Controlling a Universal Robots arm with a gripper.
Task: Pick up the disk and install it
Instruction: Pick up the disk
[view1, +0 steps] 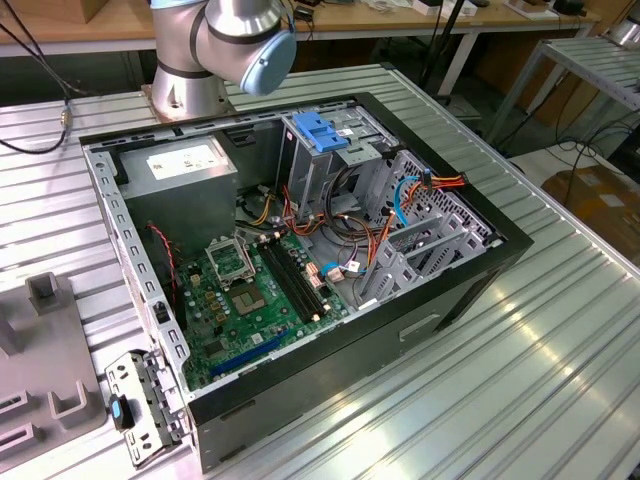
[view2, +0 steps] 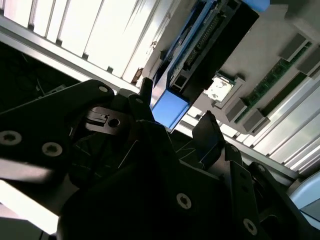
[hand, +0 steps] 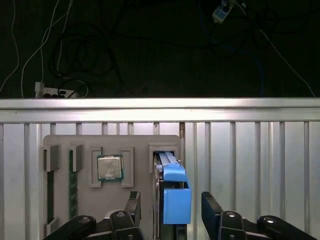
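Two black fingers (hand: 133, 204) of the gripper (hand: 170, 204) are standing spread, flanking the disk (hand: 173, 174) without touching it. The disk is sitting on edge in a slot of the grey holder (hand: 140, 142), beside a processor chip (hand: 109, 167). Its blue rail (hand: 176, 206) is facing up, leaving its flat faces hidden and any print unreadable.

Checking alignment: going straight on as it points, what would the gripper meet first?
Probably the disk, standing on edge in the grey holder, between the fingers of the open gripper; depth is unclear.
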